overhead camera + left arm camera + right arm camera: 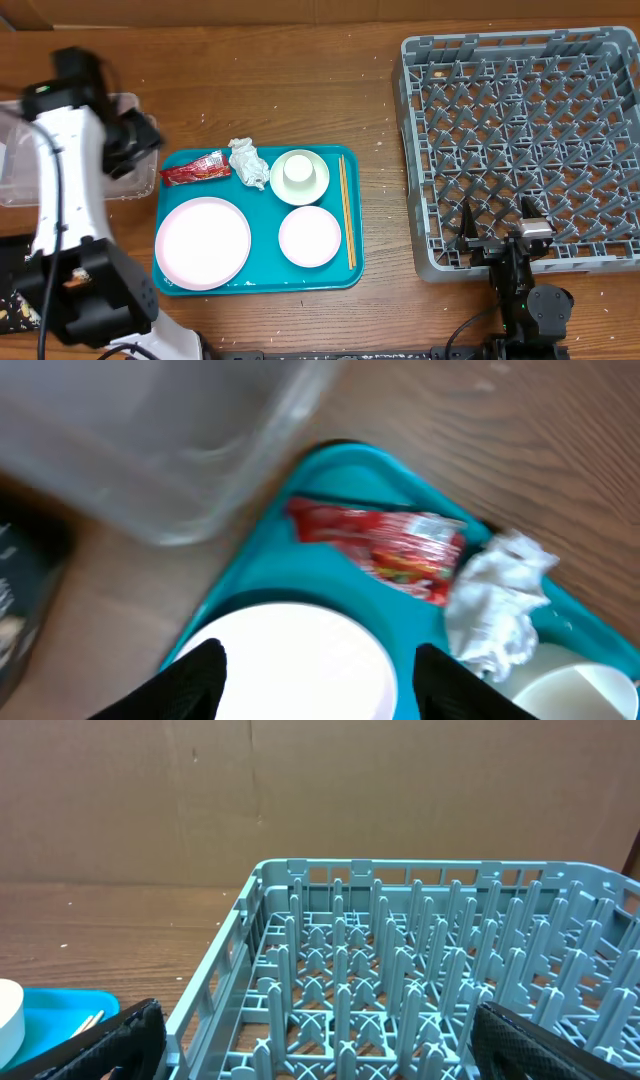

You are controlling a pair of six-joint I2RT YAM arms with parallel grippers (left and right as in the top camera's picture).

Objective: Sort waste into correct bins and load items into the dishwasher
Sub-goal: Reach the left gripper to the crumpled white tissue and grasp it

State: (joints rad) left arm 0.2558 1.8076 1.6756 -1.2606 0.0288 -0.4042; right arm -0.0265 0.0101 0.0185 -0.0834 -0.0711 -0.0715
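One wrapper, a tissue and a pink plate lie on the teal tray from above, the rack beside it. Left wrist: the left gripper is open, empty, near the tray. Right wrist: the right gripper is wide open, empty, at the rack.

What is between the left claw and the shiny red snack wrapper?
Nothing visible. The left claw hangs open by the clear rectangular plastic tub, and the shiny red snack wrapper lies uncovered on the teal serving tray before it; the crumpled white tissue ball sits beside its far end.
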